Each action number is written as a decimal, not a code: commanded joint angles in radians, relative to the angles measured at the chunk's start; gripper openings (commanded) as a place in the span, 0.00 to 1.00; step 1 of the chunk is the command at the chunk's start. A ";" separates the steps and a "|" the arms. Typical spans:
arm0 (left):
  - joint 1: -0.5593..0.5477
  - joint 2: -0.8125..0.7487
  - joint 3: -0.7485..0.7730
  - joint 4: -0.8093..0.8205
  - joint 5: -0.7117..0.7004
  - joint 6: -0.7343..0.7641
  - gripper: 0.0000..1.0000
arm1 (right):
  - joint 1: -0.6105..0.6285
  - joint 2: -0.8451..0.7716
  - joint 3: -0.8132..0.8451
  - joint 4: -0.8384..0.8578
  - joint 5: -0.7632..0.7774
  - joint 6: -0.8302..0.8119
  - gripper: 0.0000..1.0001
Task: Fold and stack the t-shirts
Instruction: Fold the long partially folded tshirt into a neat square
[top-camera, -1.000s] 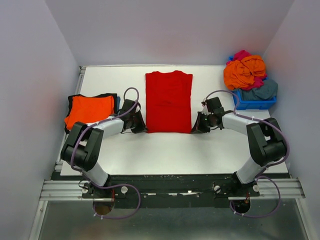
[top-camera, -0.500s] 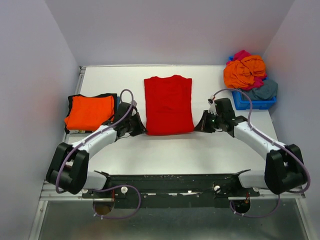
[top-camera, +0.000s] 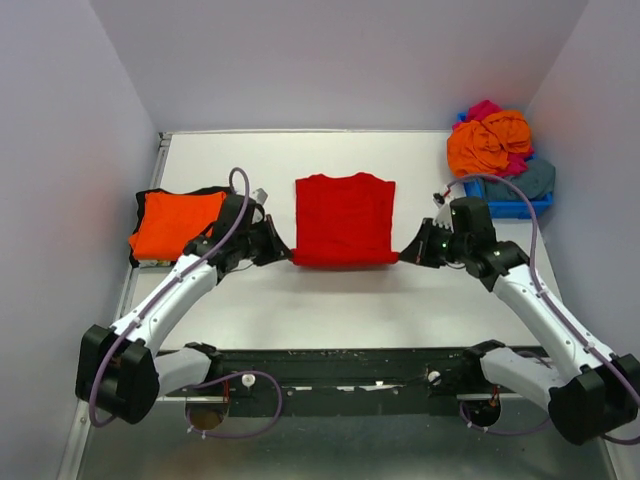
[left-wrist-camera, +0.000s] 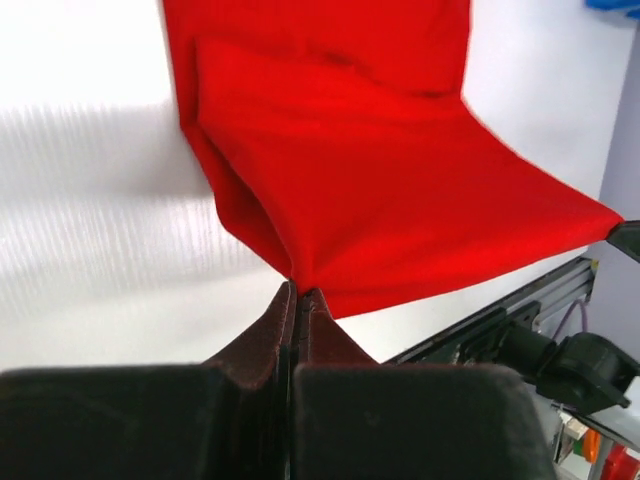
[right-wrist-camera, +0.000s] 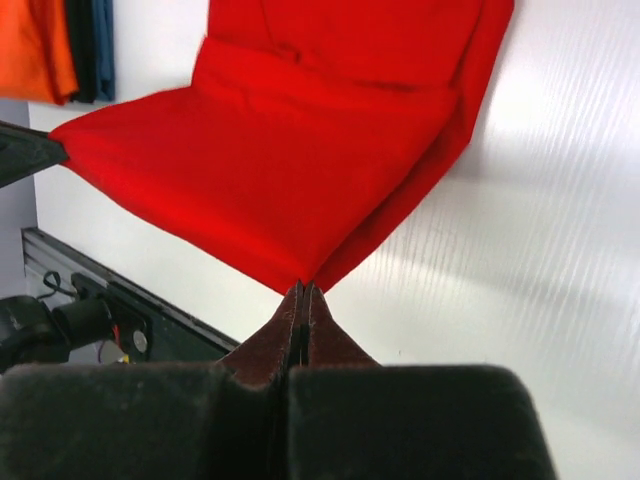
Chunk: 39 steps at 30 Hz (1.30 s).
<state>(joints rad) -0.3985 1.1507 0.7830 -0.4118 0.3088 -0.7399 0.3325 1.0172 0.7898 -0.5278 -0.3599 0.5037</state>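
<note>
Red t-shirt: mid-table between the two grippers, sleeves folded in, near hem raised off the table, collar end lying flat.
Left gripper: pinched tight on the near left corner of the hem, cloth running straight out of the closed tips.
Right gripper: clamped the same way on the near right corner.
Why held so: with one corner in each gripper, hem kept taut and level between them, so the lower half can be carried over the upper half without sagging or skewing (judged to be the crosswise fold).
Long axis: from the near edge of the table toward the far wall, collar at the far end and hem toward the arm bases.
Reach of the fold: hard to tell from above how far the lifted hem has got toward the collar.
Stack: folded orange shirt over a black one, at the left of the table, well apart from the red one and probably its destination.
Bin: blue, far right corner, heaped with crumpled shirts in orange, magenta and grey-blue, not yet folded.
</note>
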 joint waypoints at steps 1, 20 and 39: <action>0.041 0.082 0.139 -0.019 0.012 0.019 0.00 | -0.006 0.084 0.144 -0.063 0.111 -0.020 0.01; 0.179 0.779 0.784 0.051 -0.051 -0.016 0.00 | -0.158 0.822 0.736 -0.061 0.071 -0.040 0.01; 0.202 1.305 1.311 0.148 0.085 -0.136 0.07 | -0.256 1.388 1.365 -0.120 -0.016 0.010 0.01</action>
<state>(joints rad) -0.2253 2.3821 2.0510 -0.3557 0.3534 -0.8089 0.0982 2.2917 2.0209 -0.6170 -0.3382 0.4870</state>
